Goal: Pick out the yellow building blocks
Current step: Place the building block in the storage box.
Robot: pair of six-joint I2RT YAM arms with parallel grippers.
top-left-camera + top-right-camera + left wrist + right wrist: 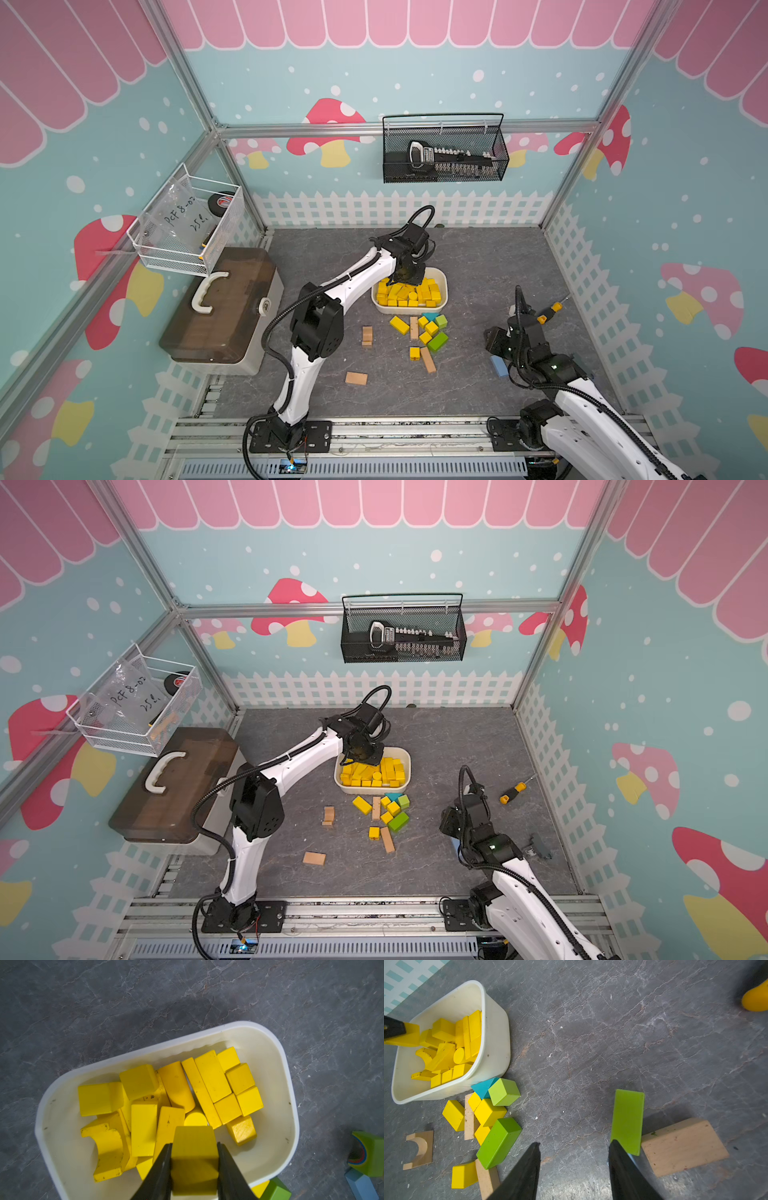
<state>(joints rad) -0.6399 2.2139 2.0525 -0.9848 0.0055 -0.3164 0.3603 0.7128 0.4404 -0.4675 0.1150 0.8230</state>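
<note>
A white tub [445,286] [291,1093] holds several yellow building blocks [212,1076], among them an arch [108,1142] and a cylinder [176,1084]. My left gripper [194,1144] [405,276] hangs over the tub, with one more yellow block [194,1159] between its fingers. More yellow blocks [399,325] [453,1114] [464,1175] lie on the floor in front of the tub, mixed with green [498,1142], teal [483,1086] and tan pieces. My right gripper [575,1144] [494,338] stands open above bare floor, to the right of that pile.
A thin green block [628,1120] and a tan block [683,1147] lie by the right gripper's finger. A blue block [498,365] and a yellow-handled screwdriver [548,311] lie near the right arm. Tan blocks [367,336] [356,378] sit left of the pile. A brown toolbox [220,307] stands far left.
</note>
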